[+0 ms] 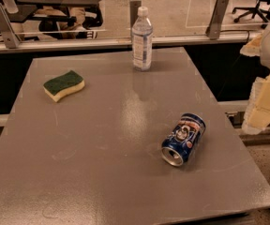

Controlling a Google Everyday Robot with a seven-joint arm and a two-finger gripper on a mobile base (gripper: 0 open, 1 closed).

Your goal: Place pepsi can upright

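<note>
On your bench [102,172], the pepsi can [183,139] lies sideways front right, the sponge [63,85] back left and the bottle [142,39] upright behind. The gripper [261,107] is beyond the right edge.

A bottle [142,39] stands upright at the table's [102,163] far edge. A sponge [63,85] lies well apart, toward the left, green face up.

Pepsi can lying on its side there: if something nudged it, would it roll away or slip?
Probably rolls: the pepsi can lies on its round side on the smooth table. Its shiny metal may be slippery. The gripper is at the right edge, apart from it.
</note>
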